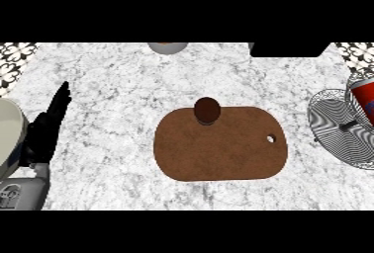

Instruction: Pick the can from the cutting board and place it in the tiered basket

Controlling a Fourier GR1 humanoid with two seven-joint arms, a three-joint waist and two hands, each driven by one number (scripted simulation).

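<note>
Can [364,101] tipped over in tiered basket [332,123], right edge.
Left hand [45,126] resting, fingers straight; right hand unseen; brown lump [208,109] on cutting board [219,153].

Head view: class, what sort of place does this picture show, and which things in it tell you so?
Most likely a kitchen counter. The marble-patterned countertop carries a brown wooden cutting board with a dark can at its far edge, and a wire tiered basket stands at the right.
</note>
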